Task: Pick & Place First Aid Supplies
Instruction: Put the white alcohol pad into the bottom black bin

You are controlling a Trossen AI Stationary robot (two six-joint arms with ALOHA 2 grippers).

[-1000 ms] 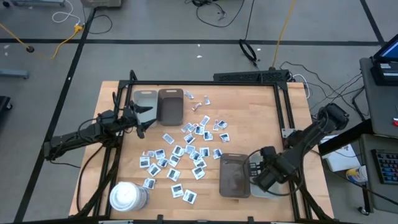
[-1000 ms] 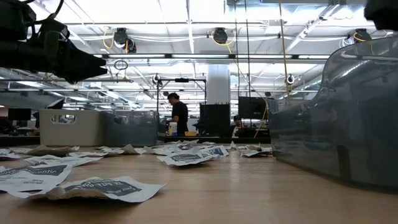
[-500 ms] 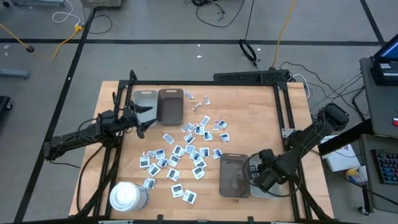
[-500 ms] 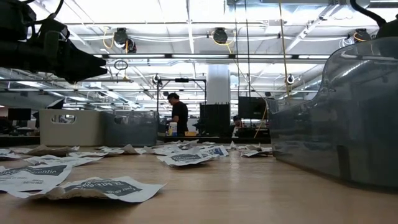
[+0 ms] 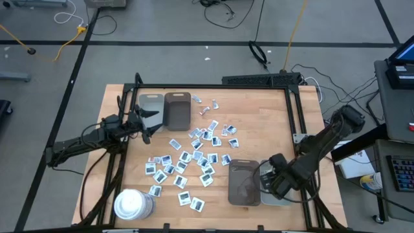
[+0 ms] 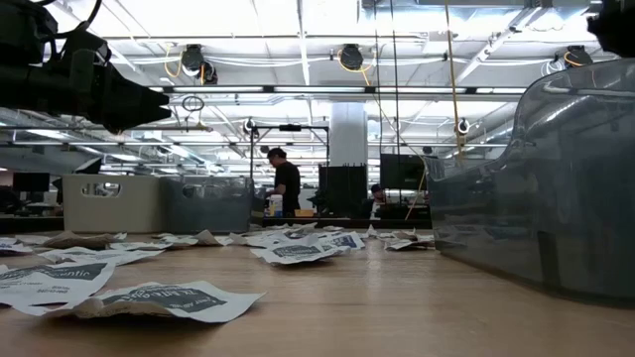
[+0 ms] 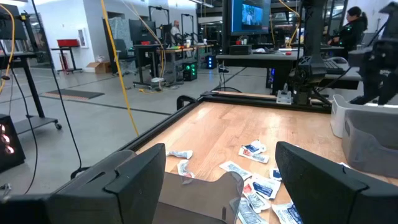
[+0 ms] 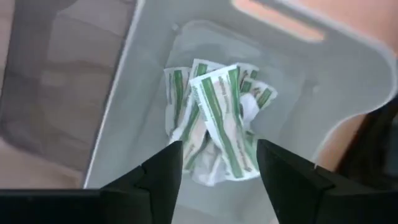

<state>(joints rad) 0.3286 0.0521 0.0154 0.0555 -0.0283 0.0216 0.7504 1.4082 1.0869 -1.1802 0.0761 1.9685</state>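
Many small white packets with dark-blue print [image 5: 194,158] lie scattered flat on the middle of the wooden table. A pile of pale green-striped wrapped strips [image 8: 214,124] rests on the floor of a light grey tray [image 5: 279,196] at the near right. My right gripper [image 8: 217,180] hangs above that tray [image 8: 155,56], pointing down. It is open, with a finger on either side of the pile and above it, and it holds nothing. At the table's left side my left gripper [image 7: 221,180] waits level and open [image 5: 147,123].
A dark grey tray [image 5: 244,183] stands beside the light one, toward the table's middle. Another light tray [image 5: 151,103] and a brown tray [image 5: 177,110] stand at the far left. A large white cylinder [image 5: 132,204] sits at the near left corner. A person [image 6: 287,183] stands far behind the table.
My right gripper has stayed over the light grey tray and rolled a little about the line it points along.
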